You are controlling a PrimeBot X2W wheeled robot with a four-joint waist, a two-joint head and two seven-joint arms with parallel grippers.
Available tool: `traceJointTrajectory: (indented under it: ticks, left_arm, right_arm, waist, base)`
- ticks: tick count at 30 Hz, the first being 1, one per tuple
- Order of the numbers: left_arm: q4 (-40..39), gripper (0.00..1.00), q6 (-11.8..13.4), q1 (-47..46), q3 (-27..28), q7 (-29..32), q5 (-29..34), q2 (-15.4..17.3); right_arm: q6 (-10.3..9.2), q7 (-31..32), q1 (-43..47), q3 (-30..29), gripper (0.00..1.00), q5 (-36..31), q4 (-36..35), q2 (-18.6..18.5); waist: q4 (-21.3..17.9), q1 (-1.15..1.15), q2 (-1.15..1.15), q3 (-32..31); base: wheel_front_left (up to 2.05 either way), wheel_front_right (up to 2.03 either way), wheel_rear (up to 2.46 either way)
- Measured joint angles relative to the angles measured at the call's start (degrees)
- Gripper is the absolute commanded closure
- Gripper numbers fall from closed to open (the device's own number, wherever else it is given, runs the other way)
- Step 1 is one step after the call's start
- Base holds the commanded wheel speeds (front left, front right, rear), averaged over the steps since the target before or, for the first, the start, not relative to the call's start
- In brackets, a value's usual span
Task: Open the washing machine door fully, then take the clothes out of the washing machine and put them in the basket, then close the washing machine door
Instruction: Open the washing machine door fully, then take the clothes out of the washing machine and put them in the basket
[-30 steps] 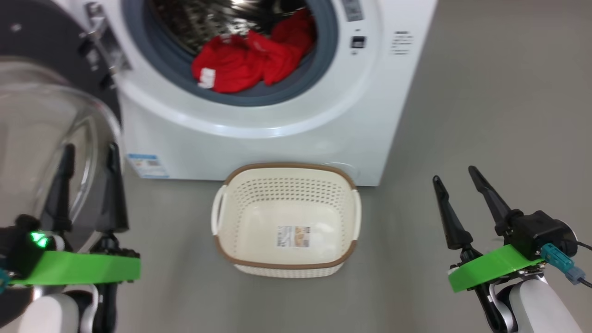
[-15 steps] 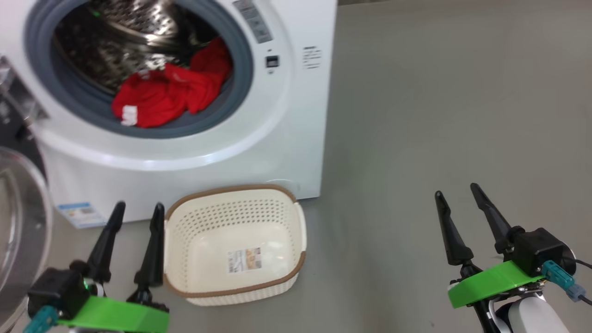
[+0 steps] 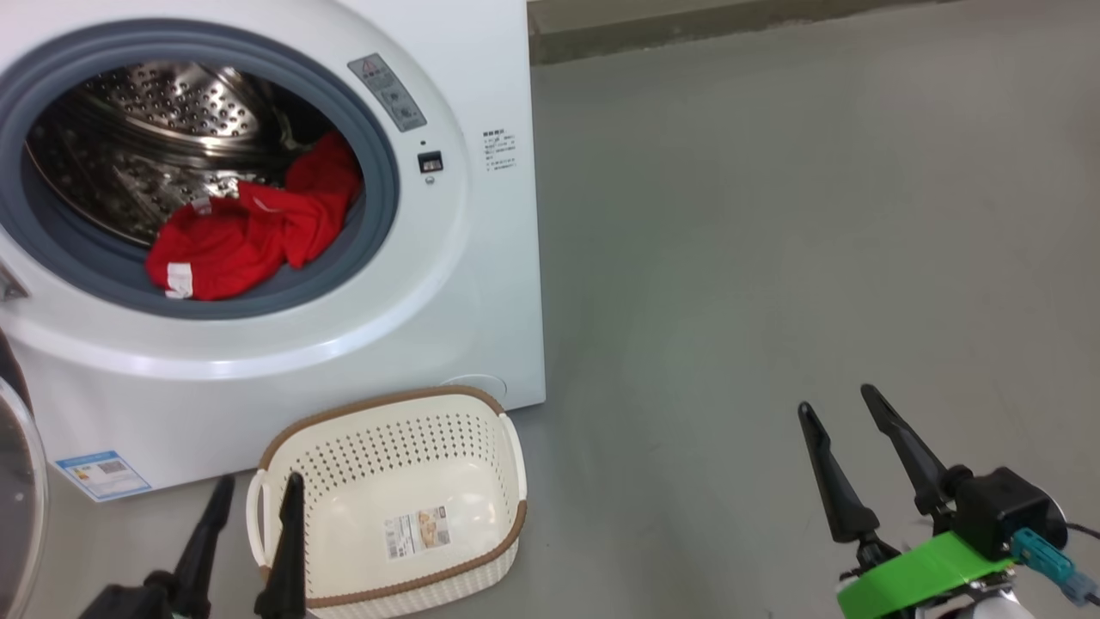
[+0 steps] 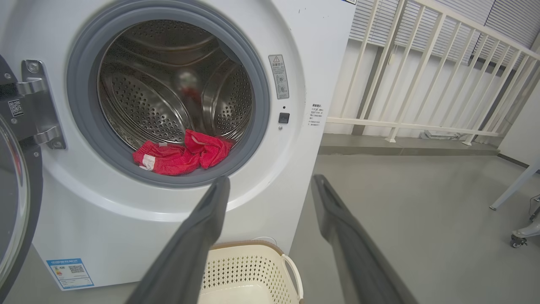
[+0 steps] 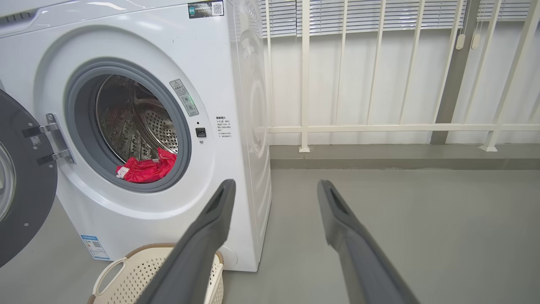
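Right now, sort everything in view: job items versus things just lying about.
Job: washer, door, clothes, basket.
Lying about: railing, blinds, caster.

- Left pincer (image 3: 258,483): at the lower left of the head view, both dark fingers pointing up, jaws spread wide, empty.
- Right pincer (image 3: 835,402): at the lower right, fingers raised and leaning left, jaws spread wide, empty.
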Motion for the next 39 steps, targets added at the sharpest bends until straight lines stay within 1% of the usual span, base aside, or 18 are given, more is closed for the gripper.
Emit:
traceJointTrajectory:
  ticks: [7,9,18,22,26,30,39]
  left_arm:
    - [0.9,0.0,-0.1,2.2,0.0,0.0,0.2,-0.2]
    - [1.1,0.0,-0.1,2.8,0.0,0.0,1.3,-0.1]
    - [1.0,0.0,-0.1,4.1,0.5,0.0,2.2,-0.7]
    - [0.2,0.0,0.0,4.1,1.5,0.0,2.2,-1.6]
    - [-0.3,0.0,0.0,4.1,2.1,0.0,2.2,-1.8]
    - [-2.6,0.0,0.0,4.1,3.5,0.0,1.5,-2.5]
    - [-3.8,0.0,-0.1,4.8,4.1,-0.2,3.1,-3.0]
  right_arm:
    - [0.0,0.0,3.0,-1.8,0.0,0.0,-1.1,-0.6]
    - [0.0,0.0,3.5,-2.2,0.0,0.0,-1.3,-0.6]
    - [0.0,0.0,5.1,-3.9,0.0,-0.1,-3.2,-0.5]
    - [0.0,0.0,5.7,-4.0,0.0,-0.1,-3.3,-0.5]
    - [0.0,0.0,5.7,-4.2,0.0,-0.1,-3.3,-0.2]
    - [0.0,0.0,5.7,-4.1,0.0,-0.1,-3.3,0.0]
    - [0.0,0.0,5.7,-3.1,0.0,0.0,-3.0,0.0]
  waist:
    - [0.2,0.0,0.0,-1.5]
    - [0.3,0.0,0.0,-1.8]
    - [0.9,0.0,0.0,-2.0]
    - [1.1,0.0,0.0,-1.9]
    - [1.3,0.0,0.0,-1.8]
    - [1.6,0.0,0.0,-1.7]
    - [2.0,0.0,0.0,-1.8]
  base:
    - [0.0,0.0,0.0]
    - [0.0,0.0,0.0]
    - [0.0,0.0,0.0]
    - [0.0,0.0,0.0]
    - [0.0,0.0,0.0]
    - [0.0,0.0,0.0]
    - [0.0,0.0,0.0]
